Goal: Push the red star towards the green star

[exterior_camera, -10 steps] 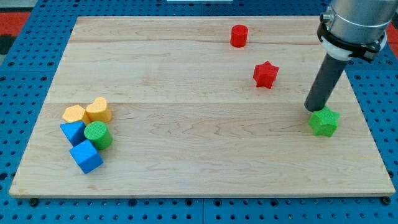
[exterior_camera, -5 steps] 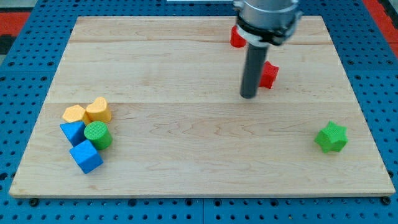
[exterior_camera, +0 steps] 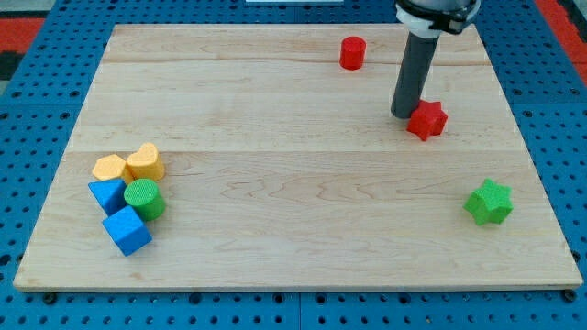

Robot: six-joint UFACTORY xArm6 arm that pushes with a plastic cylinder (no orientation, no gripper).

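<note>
The red star (exterior_camera: 428, 120) lies on the wooden board at the view's upper right. My tip (exterior_camera: 403, 114) stands right against its left side, touching it. The green star (exterior_camera: 488, 203) lies lower and further right, near the board's right edge, well apart from the red star. The dark rod rises from the tip toward the view's top.
A red cylinder (exterior_camera: 352, 52) stands near the board's top edge, left of the rod. At the view's lower left is a cluster: two yellow blocks (exterior_camera: 129, 165), a green cylinder (exterior_camera: 144, 199), and two blue blocks (exterior_camera: 126, 230). The wooden board (exterior_camera: 275, 156) sits on a blue pegboard.
My tip moved from left of the red star up and right against it. The red star has slid right and slightly down. The green star has stayed put over the last half second.
</note>
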